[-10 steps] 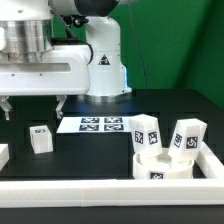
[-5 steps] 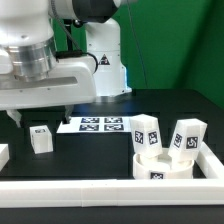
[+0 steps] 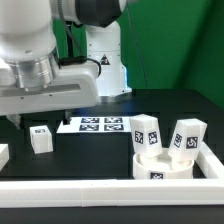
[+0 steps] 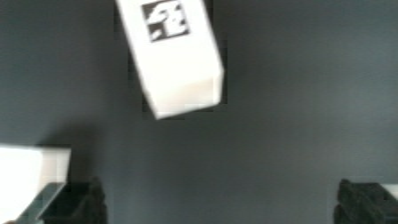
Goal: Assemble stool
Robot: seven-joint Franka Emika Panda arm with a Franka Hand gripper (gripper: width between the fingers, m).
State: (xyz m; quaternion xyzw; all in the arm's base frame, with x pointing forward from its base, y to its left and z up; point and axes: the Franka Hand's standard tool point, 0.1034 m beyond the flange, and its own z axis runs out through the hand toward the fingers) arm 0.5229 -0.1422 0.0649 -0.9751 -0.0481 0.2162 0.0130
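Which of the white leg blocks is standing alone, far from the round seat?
The leg block on the exterior view's left; the other two stand beside the seat.

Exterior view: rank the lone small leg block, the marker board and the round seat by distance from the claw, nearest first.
1. Small leg block, just below the open claw, on the exterior view's left.
2. Marker board, centre, by the arm's base.
3. Round seat, far right, in the corner of the white rail.

White stool legs (image 3: 41, 139) bear black-and-white tags; table (image 3: 90, 155) black.
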